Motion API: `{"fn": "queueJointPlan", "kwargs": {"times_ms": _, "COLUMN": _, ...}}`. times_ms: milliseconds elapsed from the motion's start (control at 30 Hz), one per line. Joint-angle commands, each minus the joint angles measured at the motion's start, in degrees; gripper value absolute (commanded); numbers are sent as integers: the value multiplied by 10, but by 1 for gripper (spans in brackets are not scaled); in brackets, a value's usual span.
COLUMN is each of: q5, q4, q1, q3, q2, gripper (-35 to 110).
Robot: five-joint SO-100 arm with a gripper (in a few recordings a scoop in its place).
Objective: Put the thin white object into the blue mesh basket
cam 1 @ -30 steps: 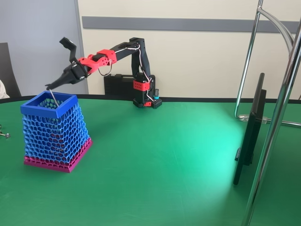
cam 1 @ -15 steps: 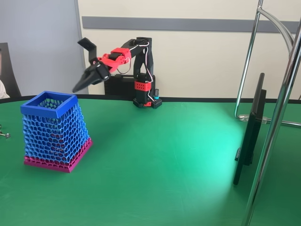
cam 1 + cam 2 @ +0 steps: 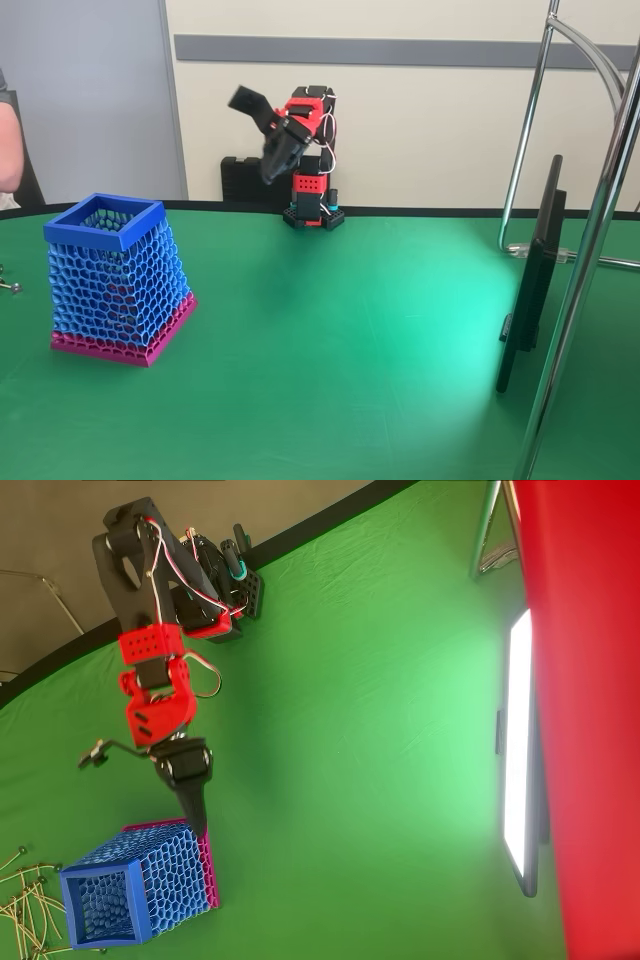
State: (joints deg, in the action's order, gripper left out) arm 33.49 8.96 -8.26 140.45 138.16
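Fixed view is showing your black two-finger gripper [image 3: 262,132] hanging nearly closed and empty, far right of the tapered blue honeycomb-mesh basket [image 3: 118,277]; I cannot spot the thin white strand, and it may slip through the mesh.

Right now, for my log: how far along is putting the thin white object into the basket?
Likely done: the gripper is nearly closed and empty. In hand: nothing. Left: confirming, since the thin white object cannot be made out through the blue mesh basket. Thin sticks lie beside it.
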Motion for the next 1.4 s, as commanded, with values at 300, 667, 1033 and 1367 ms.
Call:
{"fn": "queueJointPlan", "kwargs": {"times_ms": 300, "q5": -192, "q4": 137, "q1": 38, "q3": 220, "q2": 312, "gripper": 0}}
{"fn": "queueJointPlan", "kwargs": {"times_ms": 667, "q5": -266, "q4": 260, "q1": 54, "q3": 362, "q2": 504, "gripper": 0}}
{"fn": "queueJointPlan", "kwargs": {"times_ms": 1033, "q5": -324, "q4": 343, "q1": 56, "q3": 362, "q2": 523, "gripper": 1}}
{"fn": "queueJointPlan", "kwargs": {"times_ms": 1367, "q5": -341, "q4": 398, "q1": 70, "q3": 362, "q2": 523, "gripper": 1}}
